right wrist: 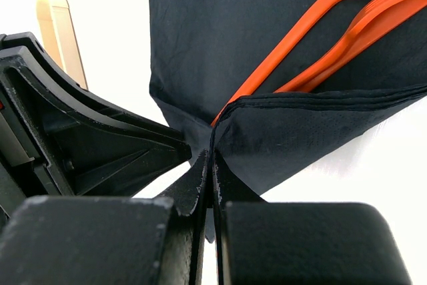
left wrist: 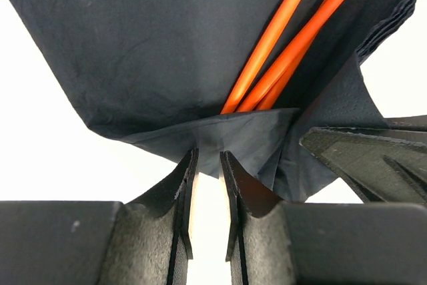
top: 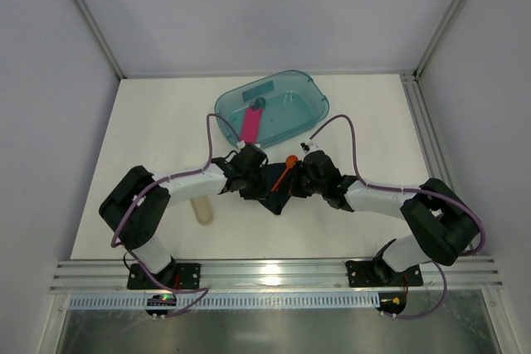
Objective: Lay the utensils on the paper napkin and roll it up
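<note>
Surface: white table [top: 149, 122], grey enclosure walls [top: 249, 6], aluminium rail [top: 274, 273] along the near edge. The paper napkin [right wrist: 200, 45] lies mid-table between your two grippers, with the utensils [right wrist: 300, 31] on it, heads toward the teal tub [top: 311, 93]. Your right gripper [right wrist: 212, 165] is clamped on the paper napkin's folded edge, the flap lifted over the handles. Your left gripper [left wrist: 208, 158] sits at the same flap, jaws a narrow slit apart; can't tell if it's holding paper. The tub, with the pink bar [top: 250, 124], is just beyond the utensils. The beige tube [top: 202, 210] is beside the left arm. You have bare table at far left and right.
</note>
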Controlling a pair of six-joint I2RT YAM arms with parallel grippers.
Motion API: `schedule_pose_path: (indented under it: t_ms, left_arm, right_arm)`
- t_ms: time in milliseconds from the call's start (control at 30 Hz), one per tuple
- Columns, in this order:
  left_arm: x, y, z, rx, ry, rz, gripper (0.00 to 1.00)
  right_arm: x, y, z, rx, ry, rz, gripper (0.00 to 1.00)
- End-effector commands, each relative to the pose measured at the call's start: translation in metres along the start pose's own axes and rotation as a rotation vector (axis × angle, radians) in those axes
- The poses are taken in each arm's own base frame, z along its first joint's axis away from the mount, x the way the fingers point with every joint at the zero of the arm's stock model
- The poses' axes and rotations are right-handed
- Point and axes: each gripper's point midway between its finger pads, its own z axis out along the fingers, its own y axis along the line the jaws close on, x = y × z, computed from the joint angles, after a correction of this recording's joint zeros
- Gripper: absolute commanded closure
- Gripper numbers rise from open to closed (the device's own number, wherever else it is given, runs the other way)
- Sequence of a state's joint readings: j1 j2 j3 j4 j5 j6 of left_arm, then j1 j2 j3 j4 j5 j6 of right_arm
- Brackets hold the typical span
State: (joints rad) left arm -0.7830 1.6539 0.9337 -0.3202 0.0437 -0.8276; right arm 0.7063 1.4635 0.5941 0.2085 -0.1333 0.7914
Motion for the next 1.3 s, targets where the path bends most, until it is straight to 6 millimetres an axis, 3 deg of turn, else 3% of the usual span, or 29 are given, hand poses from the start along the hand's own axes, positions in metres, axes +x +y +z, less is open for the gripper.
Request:
schedule_pose_path:
  t_ms: [0, 333, 700, 767, 900, 967, 1267]
  left_arm:
    - [-0.020, -0.007, -0.012, 0.009, -0.061, 0.019, 0.78]
    - [-0.009, -0.007, 0.005, 0.030, -0.007, 0.002, 0.78]
    - [-0.002, -0.001, 0.008, 0.019, 0.007, -0.025, 0.78]
    - [-0.002, -0.002, 0.008, 0.024, 0.007, -0.028, 0.78]
    - [-0.003, -0.004, 0.005, 0.027, 0.004, -0.034, 0.78]
    - [-0.005, -0.006, 0.004, 0.029, 0.002, -0.035, 0.78]
    - [-0.021, -0.021, -0.021, 0.081, -0.048, -0.067, 0.69]
  right_arm:
    - [-0.013, 0.010, -0.005, -0.028, -0.048, -0.021, 0.96]
    - [-0.020, 0.019, -0.002, -0.047, -0.058, -0.021, 0.96]
    - [-0.025, 0.019, 0.023, -0.006, 0.002, -0.072, 0.94]
    - [-0.023, 0.019, 0.025, -0.008, 0.016, -0.080, 0.91]
    - [-0.021, 0.019, 0.028, -0.006, 0.035, -0.104, 0.70]
    - [-0.020, 0.017, 0.029, 0.001, 0.043, -0.109, 0.66]
    - [-0.014, 0.012, 0.033, 0.004, 0.067, -0.111, 0.61]
